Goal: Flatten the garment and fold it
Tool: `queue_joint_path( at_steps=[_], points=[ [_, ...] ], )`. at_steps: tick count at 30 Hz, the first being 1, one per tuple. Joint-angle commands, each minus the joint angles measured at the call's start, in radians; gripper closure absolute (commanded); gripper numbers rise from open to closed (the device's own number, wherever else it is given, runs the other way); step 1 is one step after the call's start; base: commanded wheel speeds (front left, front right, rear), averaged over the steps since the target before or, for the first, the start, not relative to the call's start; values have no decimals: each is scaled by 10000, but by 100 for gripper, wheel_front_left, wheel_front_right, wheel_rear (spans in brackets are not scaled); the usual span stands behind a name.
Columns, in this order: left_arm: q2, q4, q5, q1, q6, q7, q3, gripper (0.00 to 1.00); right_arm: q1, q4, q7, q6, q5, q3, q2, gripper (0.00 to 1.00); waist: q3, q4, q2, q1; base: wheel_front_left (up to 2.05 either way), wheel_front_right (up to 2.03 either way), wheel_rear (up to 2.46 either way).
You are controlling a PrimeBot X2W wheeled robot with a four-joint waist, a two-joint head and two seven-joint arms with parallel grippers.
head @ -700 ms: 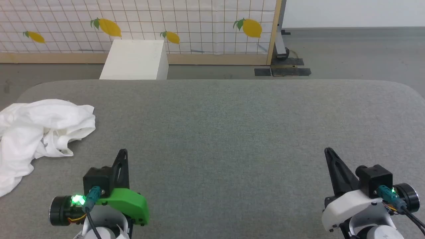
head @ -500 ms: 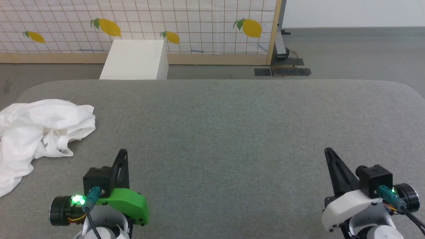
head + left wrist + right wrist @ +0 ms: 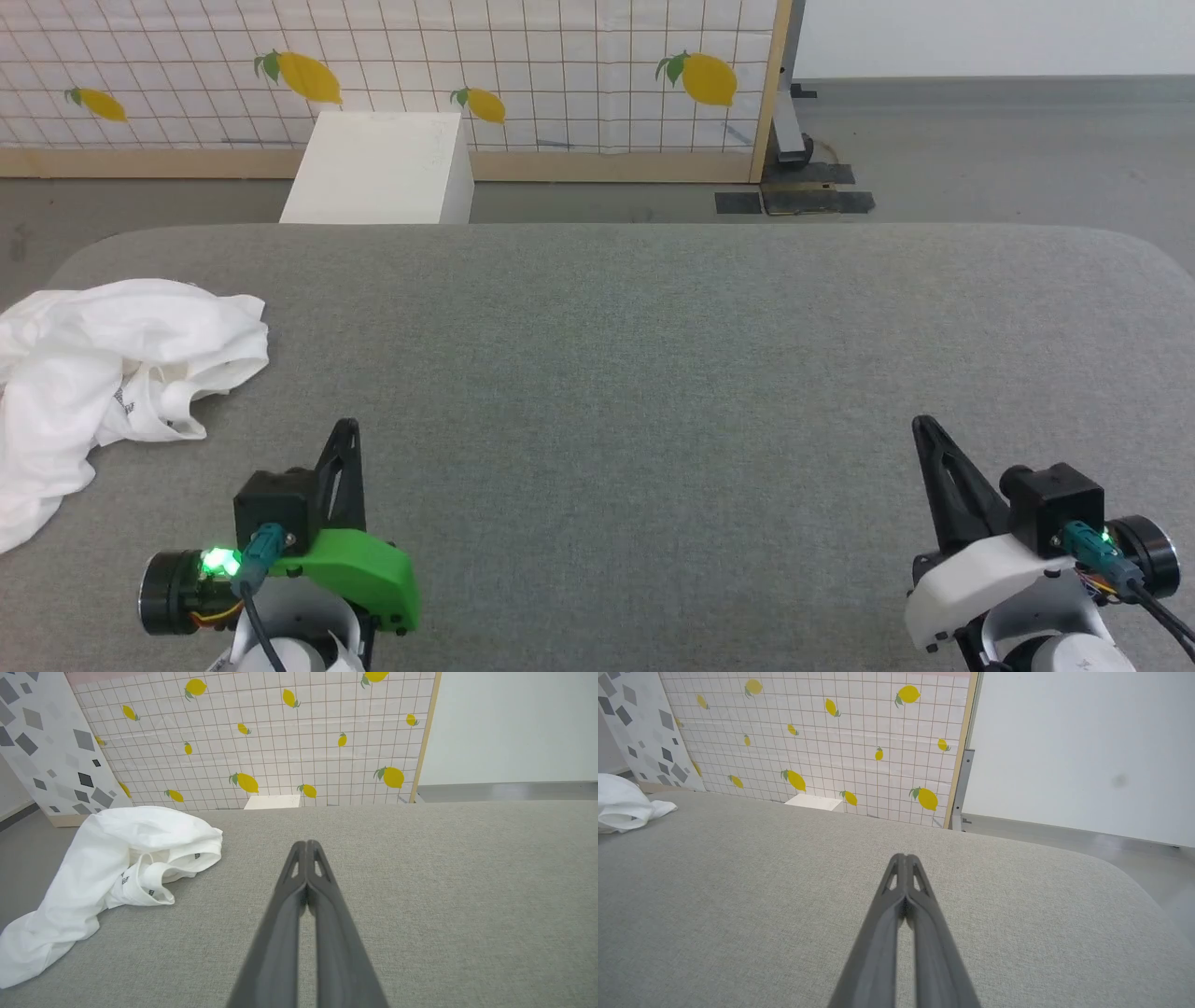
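Note:
The garment [image 3: 103, 369], a white thin shirt, lies crumpled at the far left of the grey table [image 3: 653, 355], part of it trailing toward the left edge. In the left wrist view the garment [image 3: 117, 863] sits ahead and to the left of my fingers, its round neck opening and small labels showing. My left gripper [image 3: 347, 427] rests shut at the lower left, well apart from the cloth, holding nothing. At the lower right my right gripper [image 3: 922, 425] is shut too, with nothing in it. A corner of the garment [image 3: 626, 805] shows at the right wrist view's left edge.
A white box [image 3: 378, 168] stands on the floor behind the table's far edge. Behind it runs a lemon-print grid panel [image 3: 560, 65] in a wooden frame, with a metal stand foot [image 3: 794, 149] at its right. The table's corners are rounded.

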Motion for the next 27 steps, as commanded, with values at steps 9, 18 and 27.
queue_joint_path(
  at_steps=[9,18,27],
  points=[
    [-2,83,-89,-56,72,-95,-105,0,-6,-1,-63,-1,36,-25,-1,0,-1,31,0,0,0,0,0],
    [28,273,-275,-152,254,-322,-214,0,-6,-22,-191,-2,99,-54,1,0,-20,380,0,0,0,0,0],
    [117,369,-493,-153,483,-535,-251,0,-5,-26,-312,-4,155,-10,3,0,-44,1035,0,0,0,0,0]
  ],
)
